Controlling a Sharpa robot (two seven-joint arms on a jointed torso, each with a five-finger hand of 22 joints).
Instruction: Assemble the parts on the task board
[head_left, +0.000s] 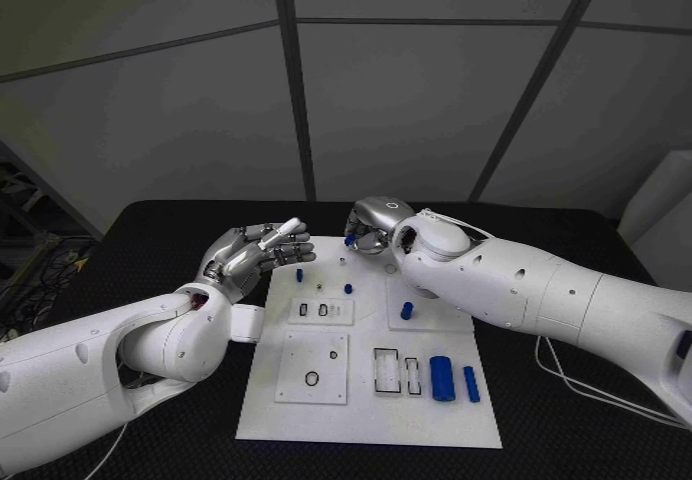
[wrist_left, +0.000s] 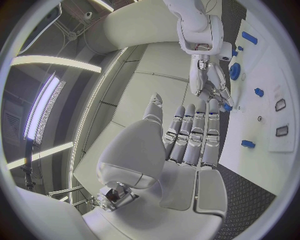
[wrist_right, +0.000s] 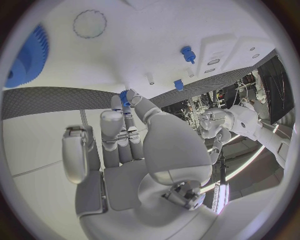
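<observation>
The white task board (head_left: 368, 410) lies in the middle of the black table. My right hand (head_left: 372, 228) hovers over the board's far edge, its fingers curled down, and pinches a small blue part (wrist_right: 125, 98) between thumb and fingertip; the same blue part (wrist_left: 226, 106) peeks out below that hand (wrist_left: 209, 80) in the left wrist view. My left hand (head_left: 257, 252) is raised beside the board's far left corner, fingers (wrist_left: 194, 135) straight and side by side, holding nothing. Blue pegs (head_left: 299, 274) (head_left: 407, 311) stand in the board. Two blue cylinders (head_left: 441, 378) lie at its near right. A blue gear (wrist_right: 28, 57) sits on the board.
The board carries rectangular slots (head_left: 387, 370) and a black ring (head_left: 312, 379). A thin white cable (head_left: 577, 385) runs over the black table (head_left: 144, 250) to the right of the board. Bare table surrounds the board on both sides.
</observation>
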